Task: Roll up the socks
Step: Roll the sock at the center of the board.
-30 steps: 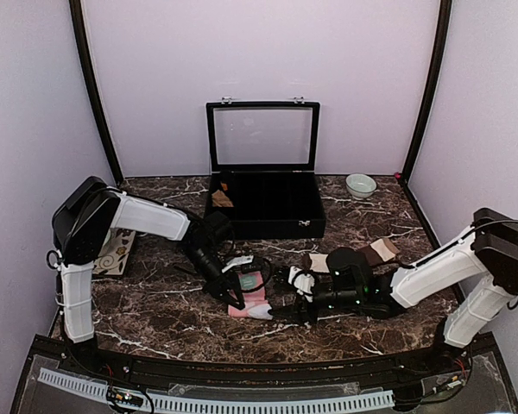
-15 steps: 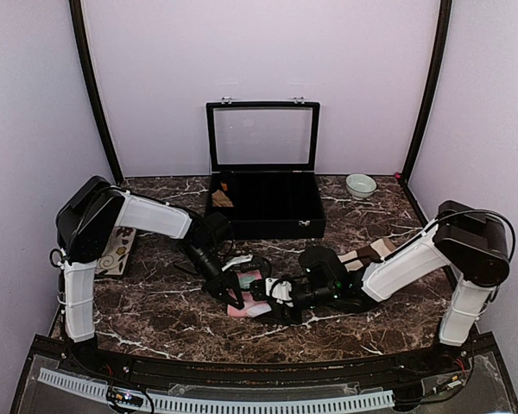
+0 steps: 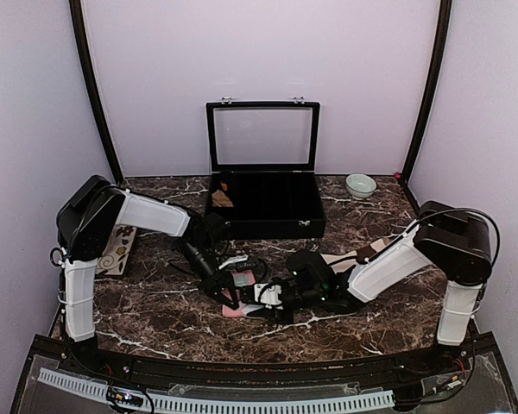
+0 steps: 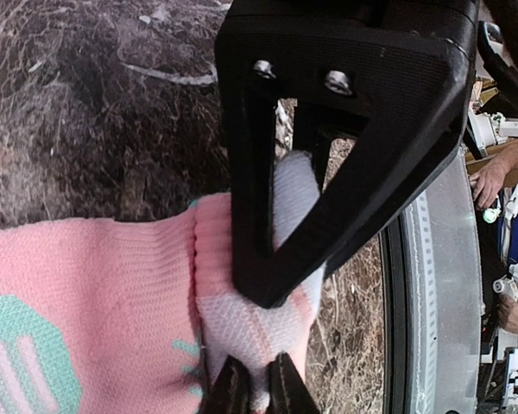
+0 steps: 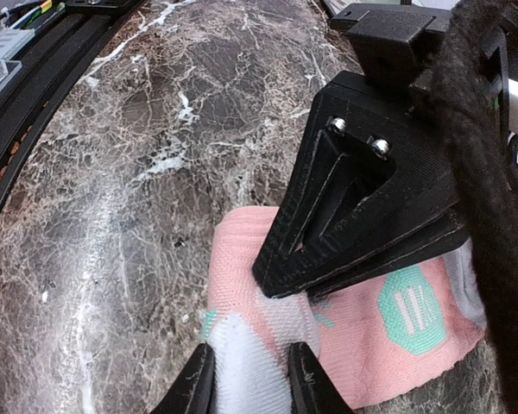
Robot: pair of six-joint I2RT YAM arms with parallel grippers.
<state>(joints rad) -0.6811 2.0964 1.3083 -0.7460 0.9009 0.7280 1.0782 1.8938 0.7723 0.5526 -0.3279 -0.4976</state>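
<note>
The pink sock [image 3: 238, 304] with mint-green patches lies flat on the marble in front of the box. In the left wrist view, my left gripper [image 4: 257, 390] is shut on the white toe end of the pink sock [image 4: 95, 285]. My right gripper [image 5: 249, 381] meets it from the other side. Its fingers [image 5: 192, 386] press on the same white toe of the pink sock [image 5: 388, 341]. Seen from above, the left gripper [image 3: 231, 289] and right gripper [image 3: 261, 297] almost touch each other. The cream-beige sock [image 3: 378, 248] with brown bands lies behind the right arm, partly hidden by it.
A black box [image 3: 266, 216] with its glass lid raised stands at the back centre, a small tan bundle [image 3: 222, 198] inside. A pale bowl [image 3: 360, 185] sits at the back right. A patterned card [image 3: 114, 250] lies at the left. The table's black front rail [image 5: 34, 78] runs close by.
The right arm has swung left from beside the cream-beige sock to the pink sock, and its jaws have narrowed onto the white toe. The left gripper has kept its hold.
</note>
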